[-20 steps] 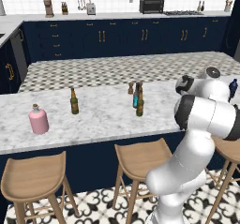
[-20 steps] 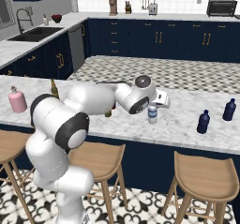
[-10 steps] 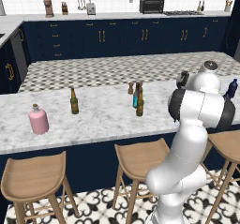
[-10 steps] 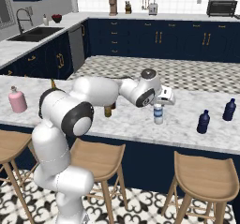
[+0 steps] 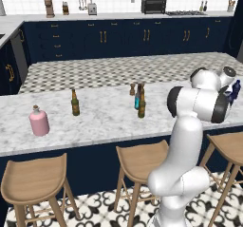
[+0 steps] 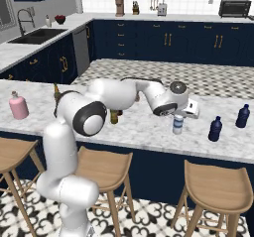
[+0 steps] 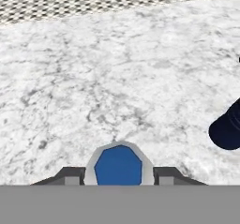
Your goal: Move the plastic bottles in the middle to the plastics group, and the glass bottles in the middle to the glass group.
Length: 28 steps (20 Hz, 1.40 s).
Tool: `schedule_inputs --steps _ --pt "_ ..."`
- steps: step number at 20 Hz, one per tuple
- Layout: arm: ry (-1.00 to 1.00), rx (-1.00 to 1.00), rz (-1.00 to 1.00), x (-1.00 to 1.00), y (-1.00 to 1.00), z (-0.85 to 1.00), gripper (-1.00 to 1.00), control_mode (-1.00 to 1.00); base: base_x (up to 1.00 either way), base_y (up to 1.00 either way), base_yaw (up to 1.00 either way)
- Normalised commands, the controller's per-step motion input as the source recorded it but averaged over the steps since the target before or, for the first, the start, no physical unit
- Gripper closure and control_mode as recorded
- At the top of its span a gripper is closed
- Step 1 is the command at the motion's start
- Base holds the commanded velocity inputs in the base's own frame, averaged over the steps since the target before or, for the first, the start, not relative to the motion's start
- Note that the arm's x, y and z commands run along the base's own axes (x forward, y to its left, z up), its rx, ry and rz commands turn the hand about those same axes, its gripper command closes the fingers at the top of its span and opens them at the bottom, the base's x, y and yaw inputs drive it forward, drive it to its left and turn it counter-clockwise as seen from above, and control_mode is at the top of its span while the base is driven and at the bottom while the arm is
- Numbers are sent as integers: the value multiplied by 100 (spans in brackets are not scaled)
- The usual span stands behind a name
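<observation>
Veined marble counter [image 7: 117, 78], glossy finish

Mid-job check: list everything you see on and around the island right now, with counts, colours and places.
Water bottle: 1, clear with blue cap, held over the island counter near the dark blue bottles.
Dark blue bottles: 2, right end of the island.
Brown beer bottles: 2, one mid-island, the other further left.
Teal bottle: 1, beside the middle beer bottle; touching or apart, cannot tell.
Pink bottle: 1, left end of the island.
Small brown item: 1, behind the middle bottles; too small to identify.
Stools: 3, wooden, along the island's near side.
Toaster oven: 1, dark, back counter.
Sink: 1, left counter.
Gripper: 1, shut on the water bottle.
</observation>
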Motion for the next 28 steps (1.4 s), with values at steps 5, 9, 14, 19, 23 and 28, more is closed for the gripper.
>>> schedule_inputs --steps 5,9,14,19,23,28 --pt "7 9 -2 0 -66 1 100 -100 0 0 0" --pt "13 4 0 0 -22 -11 100 -100 0 0 0" --pt "4 0 0 2 -1 -2 100 -100 0 0 0" --pt "0 0 0 5 0 -8 100 -100 0 0 0" --pt "0 -1 0 4 0 -20 100 -100 0 0 0" --pt "0 -4 0 21 -14 0 100 -100 0 0 0"
